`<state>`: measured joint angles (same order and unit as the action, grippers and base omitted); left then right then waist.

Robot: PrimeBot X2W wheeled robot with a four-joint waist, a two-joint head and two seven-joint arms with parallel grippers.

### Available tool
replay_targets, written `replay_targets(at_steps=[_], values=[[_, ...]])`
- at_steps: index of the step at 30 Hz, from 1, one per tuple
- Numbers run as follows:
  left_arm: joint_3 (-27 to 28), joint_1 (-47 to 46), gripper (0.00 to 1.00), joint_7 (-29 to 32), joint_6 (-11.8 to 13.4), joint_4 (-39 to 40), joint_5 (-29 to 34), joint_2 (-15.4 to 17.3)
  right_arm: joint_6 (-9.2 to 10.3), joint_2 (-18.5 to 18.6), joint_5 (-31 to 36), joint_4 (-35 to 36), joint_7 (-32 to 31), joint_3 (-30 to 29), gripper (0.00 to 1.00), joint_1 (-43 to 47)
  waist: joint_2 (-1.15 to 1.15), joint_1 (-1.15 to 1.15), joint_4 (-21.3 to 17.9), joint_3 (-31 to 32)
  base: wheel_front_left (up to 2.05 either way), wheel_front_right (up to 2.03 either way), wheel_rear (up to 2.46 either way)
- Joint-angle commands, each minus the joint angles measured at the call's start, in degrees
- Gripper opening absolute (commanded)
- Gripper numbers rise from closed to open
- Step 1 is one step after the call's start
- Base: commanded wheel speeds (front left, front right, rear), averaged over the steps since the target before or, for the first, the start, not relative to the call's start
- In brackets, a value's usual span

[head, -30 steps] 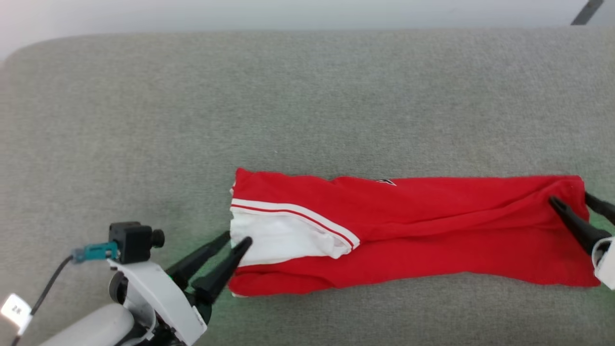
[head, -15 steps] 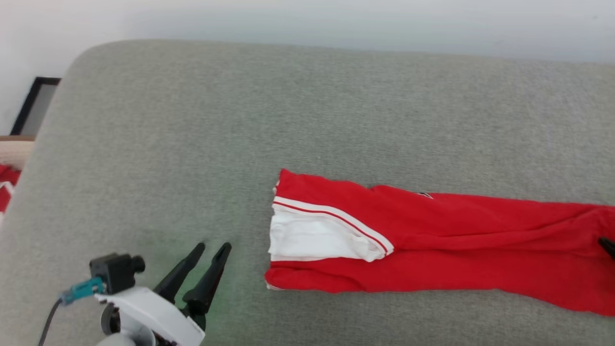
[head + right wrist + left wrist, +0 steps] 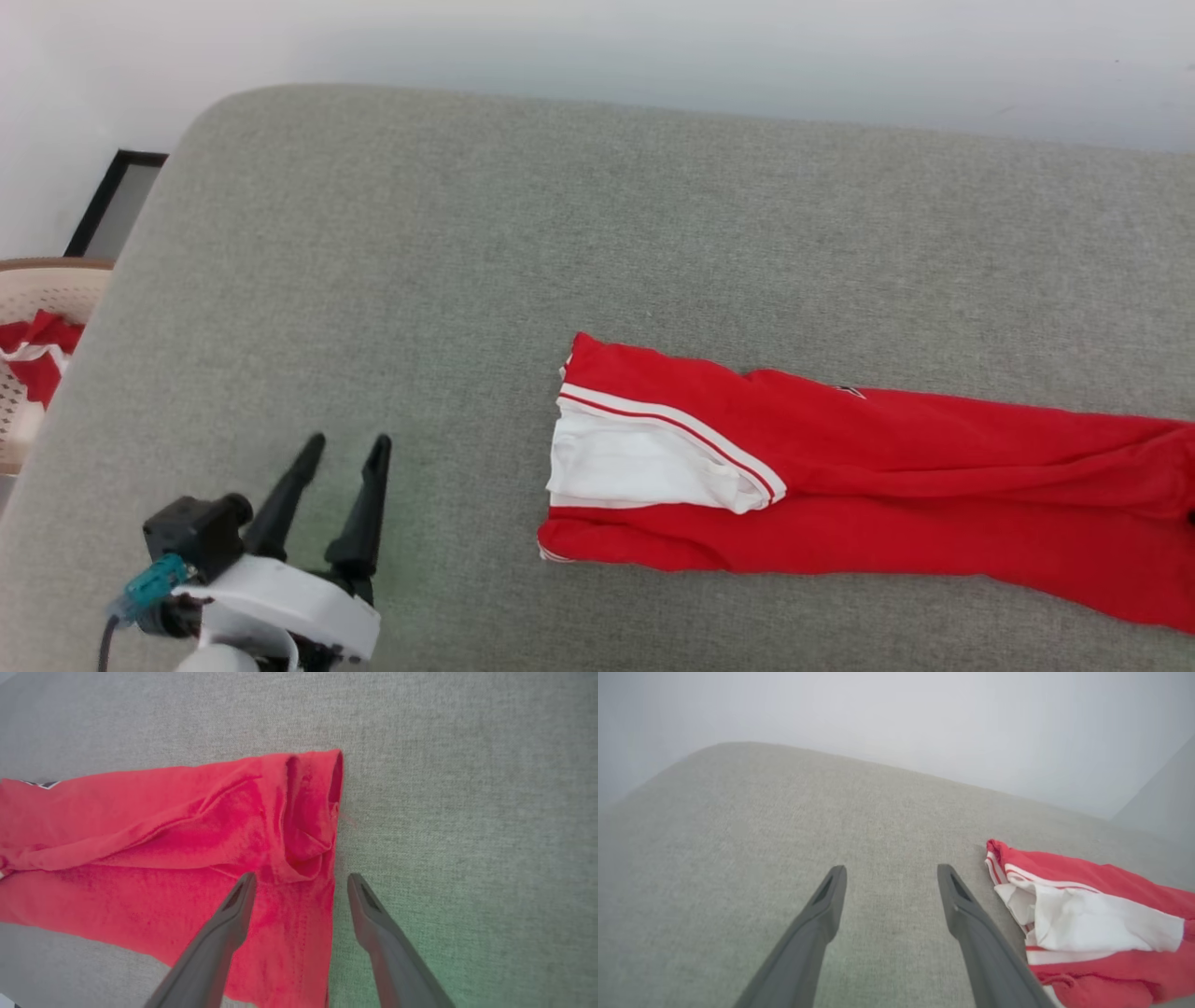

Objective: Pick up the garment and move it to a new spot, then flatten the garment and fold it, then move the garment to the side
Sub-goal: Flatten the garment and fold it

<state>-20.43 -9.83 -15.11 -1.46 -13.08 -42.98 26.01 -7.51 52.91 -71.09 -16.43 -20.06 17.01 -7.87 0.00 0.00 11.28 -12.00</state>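
Note:
The garment [image 3: 840,485] lies as a long folded red strip on the grey cushion [image 3: 560,233], with a white panel and thin stripes at its left end. My left gripper [image 3: 347,450] stands open over bare cushion, well left of that end; the left wrist view has its open fingers [image 3: 891,871] with the garment's white end [image 3: 1087,914] off to the right. My right gripper [image 3: 301,879] is open above the garment's plain red end [image 3: 261,826], one finger over the cloth and the other over the cushion beside its edge. Nothing is held.
A pale perforated basket [image 3: 33,299] with red-and-white cloth in it sits off the cushion's left edge. A dark framed object [image 3: 117,201] leans by the wall behind it. A pale wall runs along the cushion's far edge.
The head camera has swung left. My left gripper opened, let go of the garment's white end and drew back to the left. The right gripper stayed open at the other end.

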Motion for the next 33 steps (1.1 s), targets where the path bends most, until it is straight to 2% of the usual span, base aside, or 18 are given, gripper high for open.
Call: replay_targets(at_steps=[1,7,12,17,24,25,26,27,28,33], values=[[2.5,0.7,1.00,0.0,0.3,1.0,3.7,-1.5,0.04,-0.1,0.0,0.4,-0.7,-0.6,1.00,0.5,0.00,0.00,-0.3,0.0,0.00,0.00,0.00],[11.2,2.6,1.00,0.0,-1.0,4.8,17.9,-6.9,0.04,-0.1,1.7,0.8,-3.4,-3.7,1.00,-1.0,0.00,0.00,-1.1,-0.2,0.00,0.00,0.00],[16.0,3.9,1.00,0.0,-3.2,6.2,23.3,-11.2,0.04,-2.0,3.0,-0.9,-8.3,-5.6,1.00,-2.6,0.00,0.00,-1.3,-0.7,0.00,0.00,0.00],[17.7,3.7,1.00,0.0,-4.7,5.2,26.3,-13.6,0.04,-5.8,4.5,-4.6,-14.8,-5.5,1.00,-5.2,0.00,0.00,-1.1,-1.7,0.00,0.00,0.00],[19.3,2.2,1.00,0.0,-5.8,3.6,28.8,-16.4,-0.01,-14.9,12.2,-10.0,-21.0,-5.3,1.00,-9.8,0.00,0.00,-0.2,-3.3,0.00,0.00,0.00],[19.4,2.1,1.00,0.0,-5.9,3.5,29.2,-16.6,-0.02,-15.9,13.2,-10.5,-21.9,-5.4,0.80,-10.1,0.00,0.00,-0.1,-3.4,0.00,0.00,0.00],[19.5,2.1,1.00,0.0,-6.0,3.5,29.3,-16.9,-0.13,-16.8,13.9,-10.6,-22.7,-5.8,0.42,-10.2,0.00,0.00,-0.1,-3.5,0.00,0.00,0.00],[19.6,2.0,1.00,0.0,-6.1,3.4,29.6,-17.1,-0.13,-17.5,14.6,-10.8,-23.5,-6.0,0.26,-10.4,0.00,0.00,-0.1,-3.6,0.00,0.00,0.00],[19.7,2.0,1.00,0.0,-6.1,3.4,29.7,-17.2,-0.14,-18.2,15.4,-10.7,-24.2,-6.4,0.00,-10.4,0.00,0.00,-0.1,-3.6,0.00,0.00,0.00],[19.3,1.9,1.00,0.0,-6.0,3.8,30.5,-16.8,-0.14,-19.6,18.5,-9.5,-25.7,-9.8,0.00,-10.4,0.00,0.00,-0.9,-3.9,0.00,0.00,0.00]])
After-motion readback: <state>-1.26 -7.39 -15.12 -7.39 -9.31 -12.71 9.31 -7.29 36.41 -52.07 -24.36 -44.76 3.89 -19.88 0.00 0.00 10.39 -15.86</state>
